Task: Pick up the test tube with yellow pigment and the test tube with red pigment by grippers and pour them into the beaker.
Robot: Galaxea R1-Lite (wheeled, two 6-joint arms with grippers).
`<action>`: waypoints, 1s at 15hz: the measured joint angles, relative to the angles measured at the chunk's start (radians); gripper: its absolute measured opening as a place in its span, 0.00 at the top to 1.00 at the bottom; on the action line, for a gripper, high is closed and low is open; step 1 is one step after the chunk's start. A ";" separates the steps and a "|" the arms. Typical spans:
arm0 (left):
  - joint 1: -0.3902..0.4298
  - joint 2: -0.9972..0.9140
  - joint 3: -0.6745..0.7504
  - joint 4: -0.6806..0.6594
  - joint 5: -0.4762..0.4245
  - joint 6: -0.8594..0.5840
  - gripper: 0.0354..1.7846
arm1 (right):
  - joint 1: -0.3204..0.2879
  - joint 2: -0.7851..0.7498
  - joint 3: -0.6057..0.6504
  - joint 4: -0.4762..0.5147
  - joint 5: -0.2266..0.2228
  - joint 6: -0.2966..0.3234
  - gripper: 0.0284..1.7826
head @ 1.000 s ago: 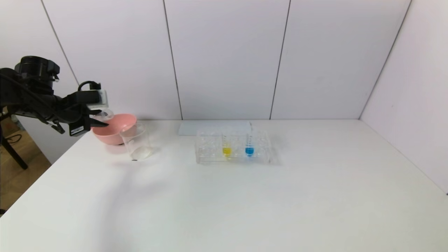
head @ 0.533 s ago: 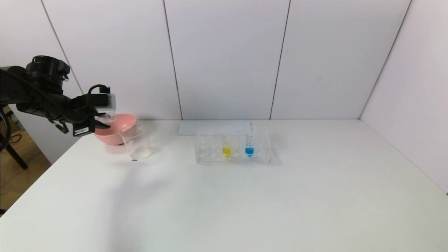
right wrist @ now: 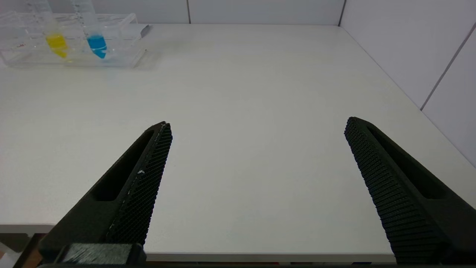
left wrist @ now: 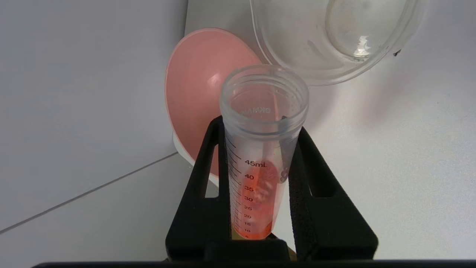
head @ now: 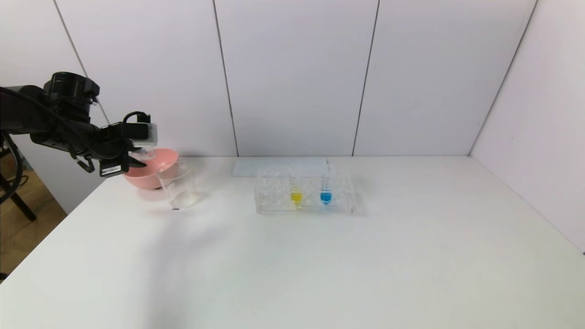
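Red-pigment test tube (left wrist: 260, 156) sits clamped between the two black fingers (left wrist: 200, 193) of the left gripper (left wrist: 260, 149), tipped over so that its open mouth points toward the pink bowl (left wrist: 193, 96) and the beaker (left wrist: 327, 37). Orange-red liquid lies along the lower part of the tube, beside its lowest printed graduation marks. In the head view the left gripper (head: 132, 157) hangs above the near-left rim of the pink bowl (head: 148, 176), at the far left of the white table (head: 320, 265). The clear beaker (head: 177, 185) stands upright just beside the bowl, touching or almost touching it.

Farther right, near the table's middle, a clear tube rack (head: 304, 196) holds the test tube with yellow pigment (head: 296, 192) upright, with a blue-tipped tube (head: 325, 192) beside it.

The right gripper (right wrist: 256, 156) hovers low over the table's near right edge, fingers spread wide with nothing between them, well apart from the rack.
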 joint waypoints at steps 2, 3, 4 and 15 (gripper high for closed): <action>-0.013 0.003 -0.010 0.008 0.011 -0.001 0.76 | 0.000 0.000 0.000 0.000 0.000 0.000 0.05; -0.017 0.003 -0.018 0.020 0.011 -0.008 0.76 | 0.000 0.000 0.000 0.000 0.000 0.000 0.05; -0.021 0.003 -0.025 0.031 0.011 -0.013 0.76 | 0.000 0.000 0.000 0.000 0.000 0.000 0.05; -0.034 0.002 -0.051 0.075 -0.004 -0.069 0.76 | 0.000 0.000 0.000 0.000 0.000 0.000 0.05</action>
